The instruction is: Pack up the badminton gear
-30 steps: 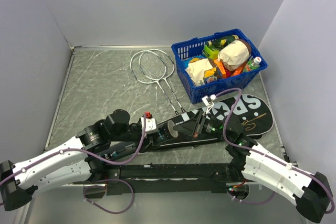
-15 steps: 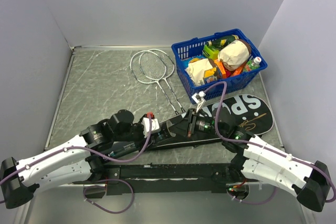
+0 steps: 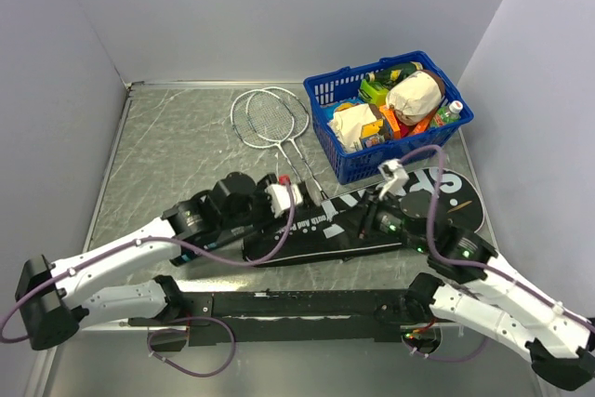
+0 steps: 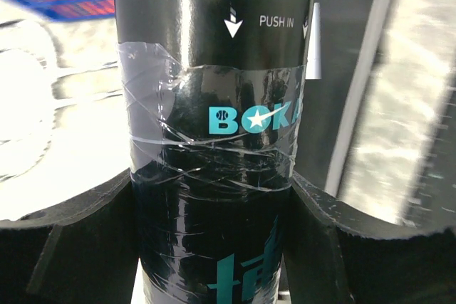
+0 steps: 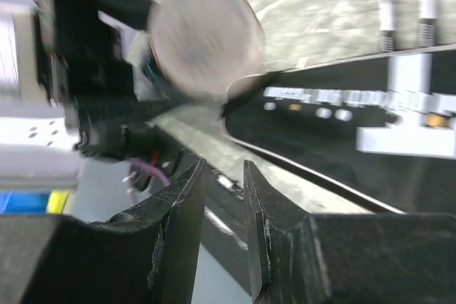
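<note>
Overhead, both arms reach over the grey table and meet above the black bag, which lies across the near-right part of the table. The arms cover much of the bag, and only part of its white lettering shows. The two rackets lie side by side farther back, left of the blue basket. Their heads are overlapping and their handles run out of sight beneath the left wrist and the bag.

Left wrist view: the left gripper is clamped on the dark tube, one finger pressed to each side. Wrinkled clear tape wraps the tube. "PUSH IN" is legible, but the teal brand word is cut off by the tube's curve, and the lower print runs off the frame. From above, the tube itself is hard to separate from the dark gripper and bag.

Right wrist view (blurred): the right gripper has its fingers drawn close, leaving a narrow slit. The bag's edge passes below, beyond the fingertips, and is not pinched. The tube's round pale end faces this camera, out of focus.
</note>
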`<state>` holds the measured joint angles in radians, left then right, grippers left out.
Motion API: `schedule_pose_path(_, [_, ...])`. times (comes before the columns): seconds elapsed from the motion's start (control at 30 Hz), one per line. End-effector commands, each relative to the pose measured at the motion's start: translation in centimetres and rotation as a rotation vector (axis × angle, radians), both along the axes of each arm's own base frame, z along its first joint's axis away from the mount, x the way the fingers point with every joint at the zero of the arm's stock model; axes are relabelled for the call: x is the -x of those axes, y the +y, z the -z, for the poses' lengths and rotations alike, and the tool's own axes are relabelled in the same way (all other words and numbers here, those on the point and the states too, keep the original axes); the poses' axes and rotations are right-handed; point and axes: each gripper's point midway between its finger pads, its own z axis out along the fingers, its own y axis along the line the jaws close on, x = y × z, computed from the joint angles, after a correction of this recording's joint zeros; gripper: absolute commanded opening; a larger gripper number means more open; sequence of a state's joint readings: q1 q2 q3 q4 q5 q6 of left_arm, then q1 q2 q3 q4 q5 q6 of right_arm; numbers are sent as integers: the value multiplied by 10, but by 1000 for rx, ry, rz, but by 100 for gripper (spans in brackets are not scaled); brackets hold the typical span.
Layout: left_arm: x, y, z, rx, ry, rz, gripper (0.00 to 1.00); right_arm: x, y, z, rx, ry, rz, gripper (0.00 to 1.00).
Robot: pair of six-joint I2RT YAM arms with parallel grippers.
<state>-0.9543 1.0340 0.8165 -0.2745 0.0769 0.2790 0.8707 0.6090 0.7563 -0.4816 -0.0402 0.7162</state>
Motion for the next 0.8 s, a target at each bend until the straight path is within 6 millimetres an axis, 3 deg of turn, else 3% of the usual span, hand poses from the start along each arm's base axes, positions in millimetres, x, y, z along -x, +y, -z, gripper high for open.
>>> schedule_pose_path(0.0, [-55, 18, -38, 2, -125, -142, 1, 2, -49, 29, 120, 32, 172, 35])
schedule_pose_path(0.2, [-125, 70, -49, -22, -130, -355, 1, 17, -66, 35, 89, 33, 179, 36])
schedule_pose_path(0.27, [-151, 98, -54, -29, -144, -449, 1, 22, -65, 37, 82, 48, 157, 36])
schedule_pose_path(0.47, [-217, 174, -34, -116, -86, -699, 3, 34, -60, 38, 59, 75, 102, 35])
schedule_pose_path(0.5, [-227, 196, -34, -117, -94, -772, 5, 37, -58, 35, 53, 78, 82, 34])
schedule_pose_path(0.57, [-241, 215, -26, -114, -69, -843, 5, 38, -57, 36, 72, 85, 67, 34])
schedule_pose_path(0.6, [-247, 236, -25, -103, -62, -900, 6, 40, -56, 33, 70, 88, 56, 34])
schedule_pose_path(0.77, [-273, 277, 6, -57, 48, -1062, 17, 46, -54, 34, 63, 105, 27, 34])
